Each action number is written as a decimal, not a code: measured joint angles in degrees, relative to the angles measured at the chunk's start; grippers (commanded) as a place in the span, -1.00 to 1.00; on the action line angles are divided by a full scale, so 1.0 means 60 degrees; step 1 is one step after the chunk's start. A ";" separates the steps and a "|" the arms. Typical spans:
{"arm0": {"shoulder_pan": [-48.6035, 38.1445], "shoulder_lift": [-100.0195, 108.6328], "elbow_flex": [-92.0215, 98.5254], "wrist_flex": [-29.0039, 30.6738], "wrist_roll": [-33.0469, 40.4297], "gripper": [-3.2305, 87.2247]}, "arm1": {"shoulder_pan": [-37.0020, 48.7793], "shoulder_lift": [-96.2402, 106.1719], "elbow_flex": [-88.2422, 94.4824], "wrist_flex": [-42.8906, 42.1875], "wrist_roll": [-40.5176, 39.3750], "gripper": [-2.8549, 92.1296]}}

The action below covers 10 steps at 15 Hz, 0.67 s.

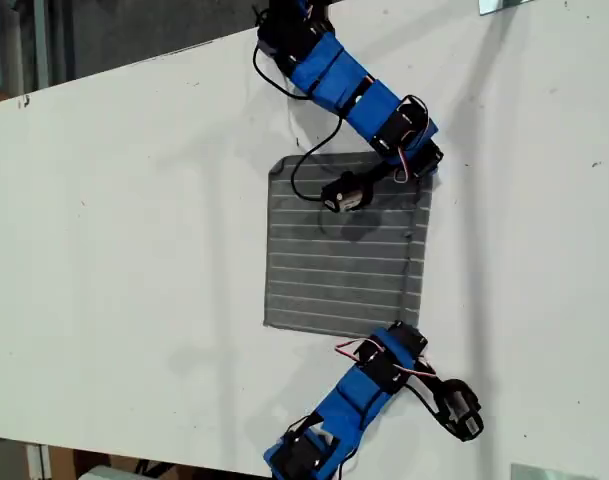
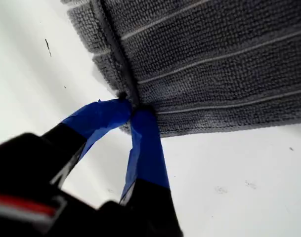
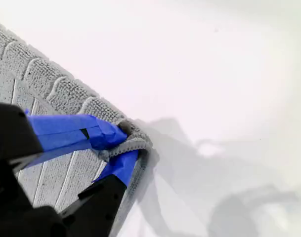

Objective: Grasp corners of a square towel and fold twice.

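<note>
1. The tabletop (image 1: 134, 250) is white. The towel (image 1: 344, 260) lies flat and spread near its middle, stripes running across the exterior view.
2. Handling, judged: light, soft, limp terry. It will sag and drag rather than hold shape. The hemmed edge is thicker and firmer, so it gives the best purchase. Hold at the corners, two on one edge, and lift them together so the cloth folds evenly.
3. In the exterior view, an arm reaches each of the two corners on that view's right, one far, one near. Which arm is first cannot be told.
4. The first gripper (image 2: 133, 109) has its fingers closed to a pinch on the dark hem at a corner.
5. The second gripper (image 3: 121, 147) has its fingers clamped on a corner, with the cloth bunched between them.
6. Only the wrist views show these pinches, since the arms hide them in the exterior view. Only the exterior view shows the towel's whole outline and its two free corners.
</note>
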 measured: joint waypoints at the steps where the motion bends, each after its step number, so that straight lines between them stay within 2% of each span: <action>1: 0.0103 0.0000 -0.0044 0.0146 -0.0190 -0.93 | 0.0000 0.0000 -0.0088 0.0073 0.0000 -0.94; 4: 0.0234 0.0000 -0.0308 0.0601 -0.0469 -0.93 | -0.0073 -0.0059 -0.0835 0.1172 -0.0044 -0.94; 10: 0.0161 0.0820 -0.0659 0.1392 -0.0190 -0.93 | 0.0000 0.0688 -0.1450 0.3237 0.0132 -0.94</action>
